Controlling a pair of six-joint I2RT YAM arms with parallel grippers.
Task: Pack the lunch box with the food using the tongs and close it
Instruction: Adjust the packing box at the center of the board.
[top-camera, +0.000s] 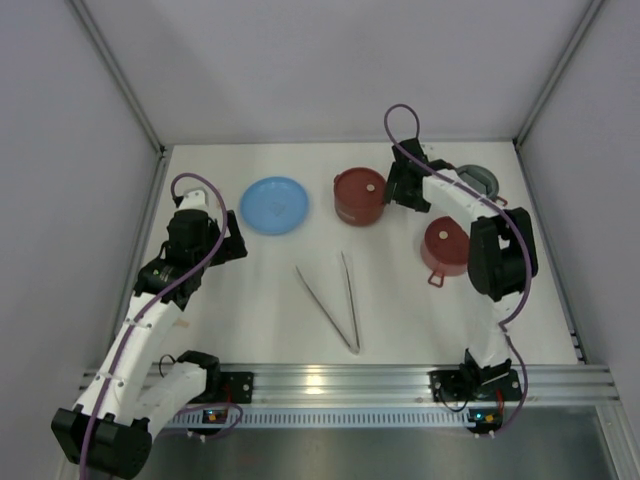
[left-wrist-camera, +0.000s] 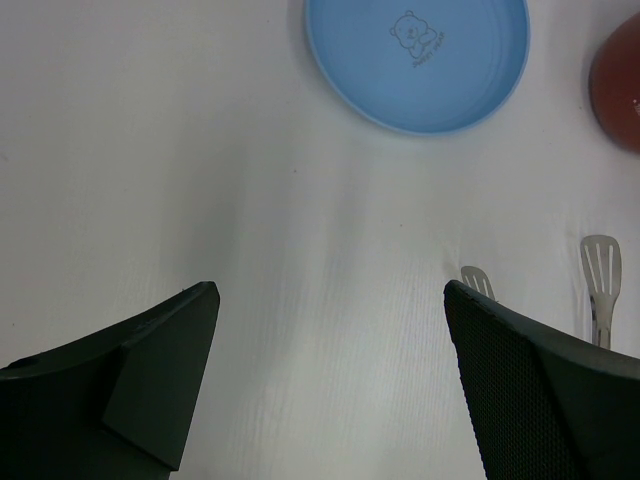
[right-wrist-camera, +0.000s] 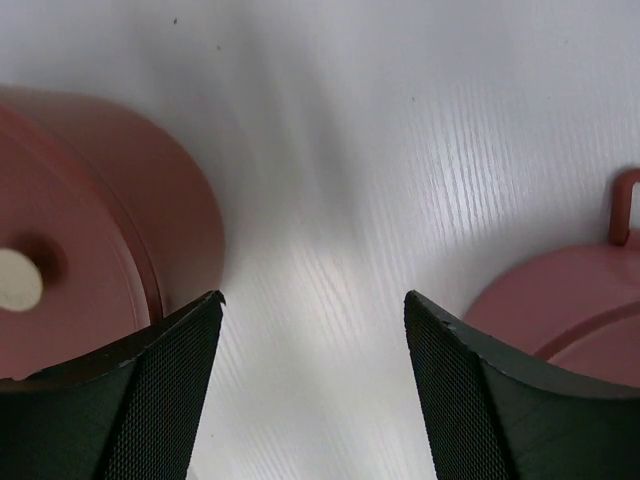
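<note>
A white table (top-camera: 250, 300) fills the floor of a booth, its surface showing a fine, wood-like grain in the wrist views. Plain pale grey panels close it in: a back wall (top-camera: 340, 60), a left wall (top-camera: 60, 150) and a right wall (top-camera: 600, 150). They meet at slim metal corner posts (top-camera: 115, 75). Along the table's near edge runs a ribbed aluminium rail (top-camera: 330, 380), with a pale slotted strip (top-camera: 340, 412) just below it and a dark grey surface (top-camera: 350, 450) beyond. The light is soft and even, leaving a small glare on the rail.
</note>
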